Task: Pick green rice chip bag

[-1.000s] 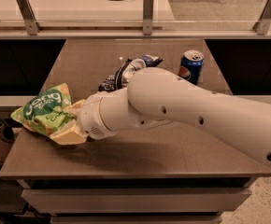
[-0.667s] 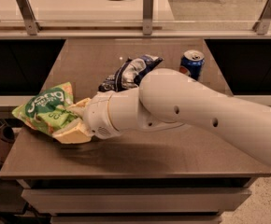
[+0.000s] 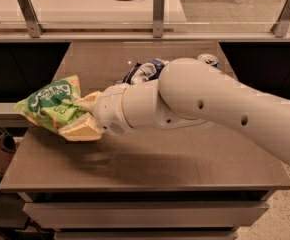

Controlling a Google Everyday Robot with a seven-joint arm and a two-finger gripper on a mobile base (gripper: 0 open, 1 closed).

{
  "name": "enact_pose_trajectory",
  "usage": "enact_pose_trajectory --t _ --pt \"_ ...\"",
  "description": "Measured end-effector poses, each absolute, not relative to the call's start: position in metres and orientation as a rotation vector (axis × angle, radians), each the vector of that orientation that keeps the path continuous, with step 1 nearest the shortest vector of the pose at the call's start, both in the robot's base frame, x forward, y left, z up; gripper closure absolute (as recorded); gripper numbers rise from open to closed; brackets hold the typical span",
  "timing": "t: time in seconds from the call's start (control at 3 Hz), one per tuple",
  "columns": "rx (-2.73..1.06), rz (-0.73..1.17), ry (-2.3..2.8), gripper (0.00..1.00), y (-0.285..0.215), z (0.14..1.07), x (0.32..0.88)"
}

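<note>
The green rice chip bag point(image 3: 50, 105) is light green and glossy with a dark green oval logo. It hangs over the table's left edge, clear of the top. My gripper point(image 3: 80, 115) is shut on the bag's right end, with one cream finger point(image 3: 80, 130) under it and one above. The thick white arm point(image 3: 210, 109) reaches in from the right and hides much of the table's middle.
A brown table point(image 3: 135, 164) with a drawer front below. A dark blue and white snack bag point(image 3: 142, 71) lies behind the arm. A can top point(image 3: 208, 59) peeks over the arm at the back right. A pale counter with metal posts point(image 3: 158, 9) runs behind.
The arm has risen and the bag has lifted a little with the gripper. The arm now covers most of the blue can.
</note>
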State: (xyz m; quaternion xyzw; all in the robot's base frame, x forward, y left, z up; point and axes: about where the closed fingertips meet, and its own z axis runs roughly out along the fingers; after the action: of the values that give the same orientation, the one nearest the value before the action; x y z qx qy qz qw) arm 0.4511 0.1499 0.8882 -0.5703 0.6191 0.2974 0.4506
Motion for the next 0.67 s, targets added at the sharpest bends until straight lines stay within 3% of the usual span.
enact_pose_trajectory --t 0.67 --pt "-1.417 0.678 1.489 1.0 0.137 0.939 0.461"
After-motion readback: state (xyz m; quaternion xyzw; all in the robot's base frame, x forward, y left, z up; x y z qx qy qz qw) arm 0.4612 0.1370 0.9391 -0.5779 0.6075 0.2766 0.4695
